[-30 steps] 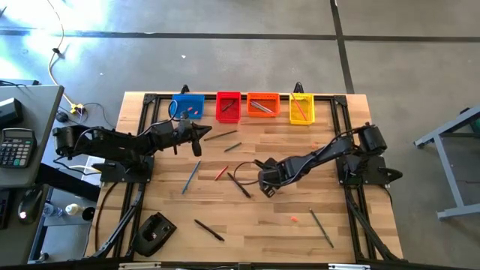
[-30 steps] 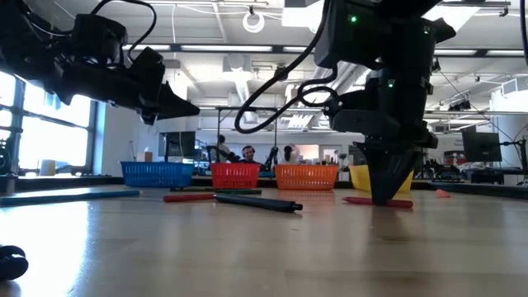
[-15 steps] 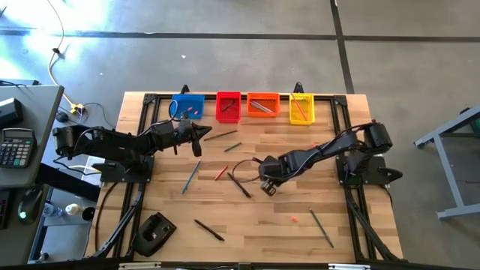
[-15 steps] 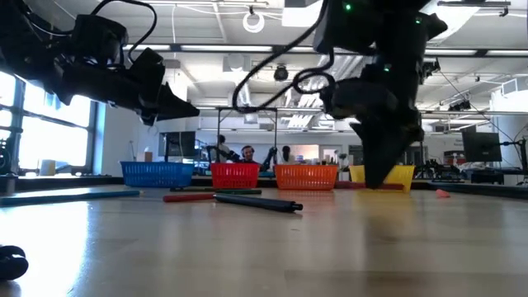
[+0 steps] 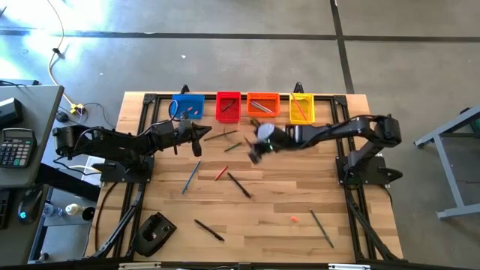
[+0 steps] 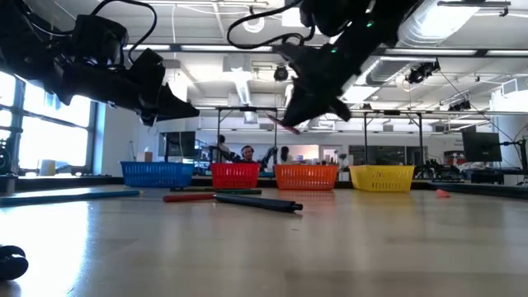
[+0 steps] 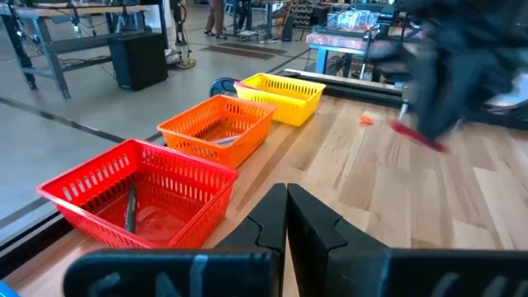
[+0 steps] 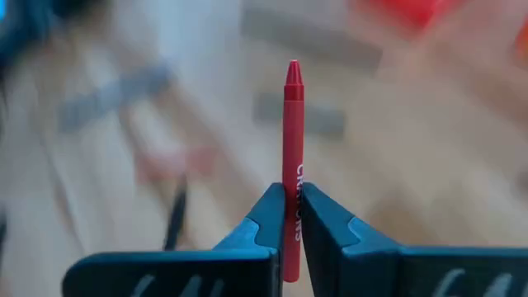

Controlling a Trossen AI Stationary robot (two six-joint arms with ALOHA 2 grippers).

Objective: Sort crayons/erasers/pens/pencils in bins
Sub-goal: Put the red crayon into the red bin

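— What do the right gripper (image 8: 290, 216) fingers (image 8: 330, 227) hold?
— A red crayon (image 8: 292, 148), pinched aslant, lifted off the worktop (image 5: 285, 202), the orange bin (image 5: 262, 104) just beyond.
— And the left gripper (image 7: 286, 216)?
— Fingers pressed together on nothing — near the blue bin (image 5: 187, 106) and the red bin (image 7: 140, 194).

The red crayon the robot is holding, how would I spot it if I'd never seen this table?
Find the row of four bins along the table's far edge, and look just in front of the orange bin. There the right gripper hangs above the wood, shut on the red crayon. Every other stick lies on the table or in a bin; this one is lifted, pinched between two dark fingers.
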